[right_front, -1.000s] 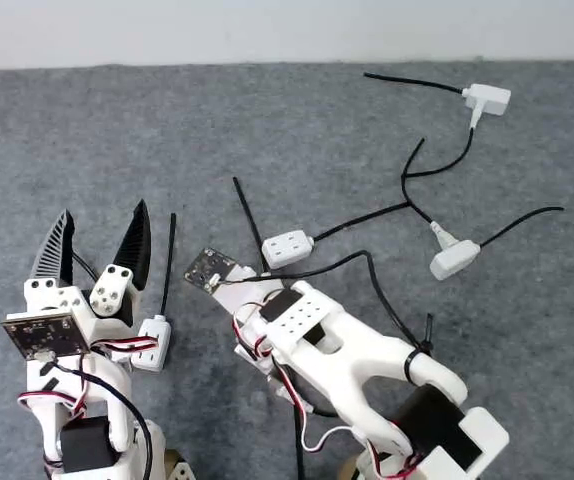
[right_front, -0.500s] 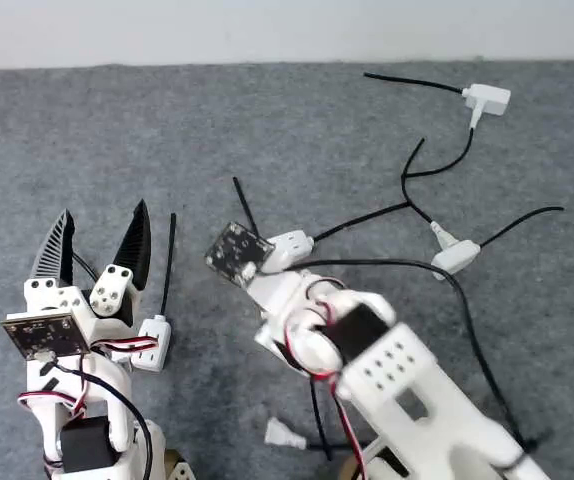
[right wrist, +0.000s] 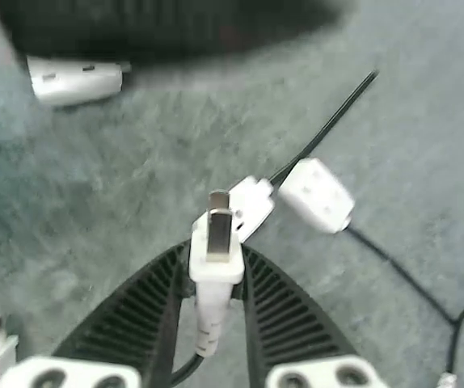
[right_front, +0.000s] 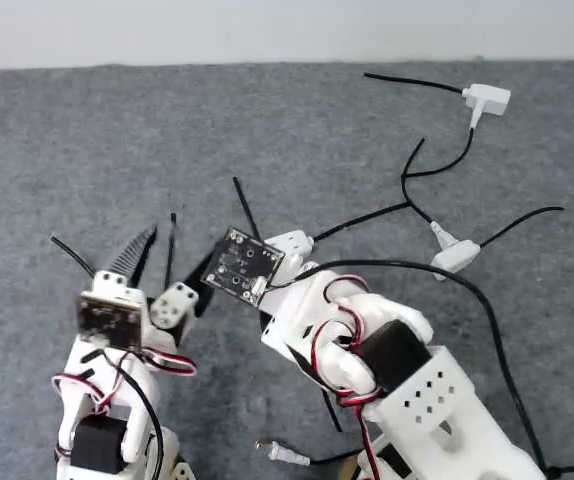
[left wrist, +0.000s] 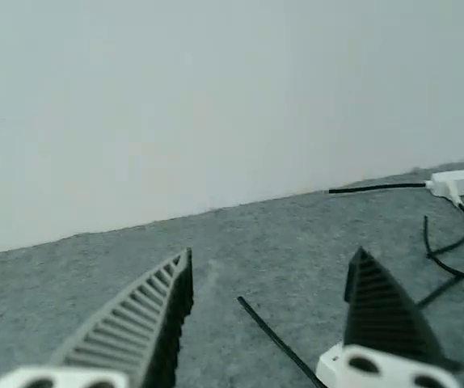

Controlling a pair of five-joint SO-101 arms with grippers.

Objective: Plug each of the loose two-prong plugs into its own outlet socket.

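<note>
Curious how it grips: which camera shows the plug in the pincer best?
The right wrist view: the two-prong plug, prongs visible, sits clamped in the right pincer. In the high view the arm's camera board covers that spot; the left wrist view faces the wall.

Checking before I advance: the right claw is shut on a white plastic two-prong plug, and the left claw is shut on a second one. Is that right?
Not quite. The left claw is open and holds nothing, as the left wrist view shows. The rest stands: the right claw is shut on a white plastic two-prong plug.
</note>
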